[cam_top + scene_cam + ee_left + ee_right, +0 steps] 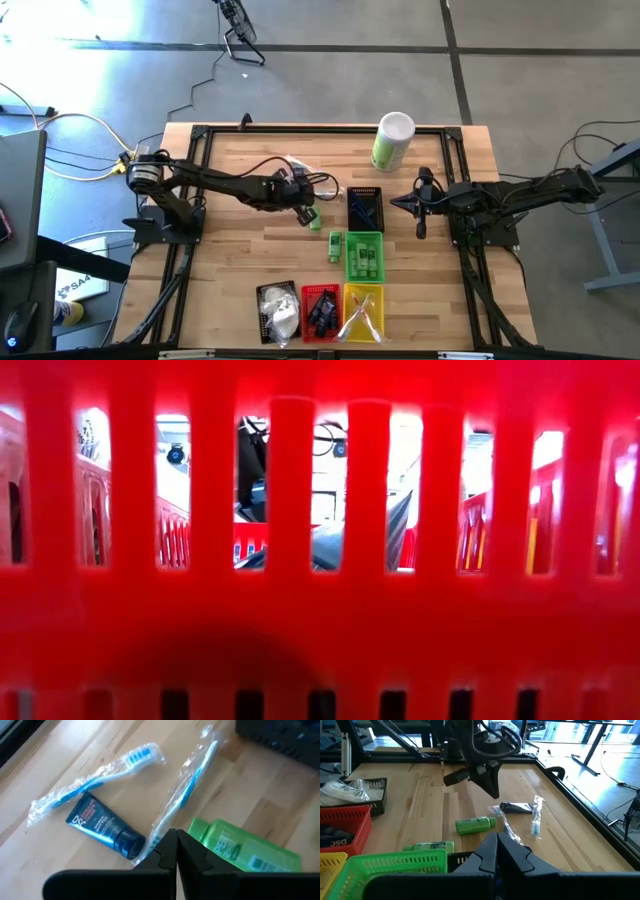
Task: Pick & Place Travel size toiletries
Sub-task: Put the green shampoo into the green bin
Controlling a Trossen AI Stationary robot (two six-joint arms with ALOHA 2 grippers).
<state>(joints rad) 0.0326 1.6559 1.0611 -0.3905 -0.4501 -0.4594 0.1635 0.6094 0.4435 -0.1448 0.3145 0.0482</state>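
Several toiletries lie loose on the table's middle. They are a small green bottle point(312, 217) point(245, 847) point(475, 825), a dark blue tube point(105, 827) point(517, 807) and two clear-wrapped toothbrushes point(95, 780) point(185, 795) point(536, 820). Another green bottle point(335, 247) point(427, 846) lies beside the green basket point(364, 255). My left gripper point(300, 195) point(176, 842) point(487, 777) is shut and hovers over the loose items without touching them. My right gripper point(420, 208) point(497, 845) is shut and waits right of the black basket point(365, 207).
A tall green-and-white canister point(392, 140) stands near the far edge. A black basket with white pouches point(277, 310), a red basket point(320, 312) point(320, 610) and a yellow basket point(362, 312) line the near edge. The red basket's wall fills the low view.
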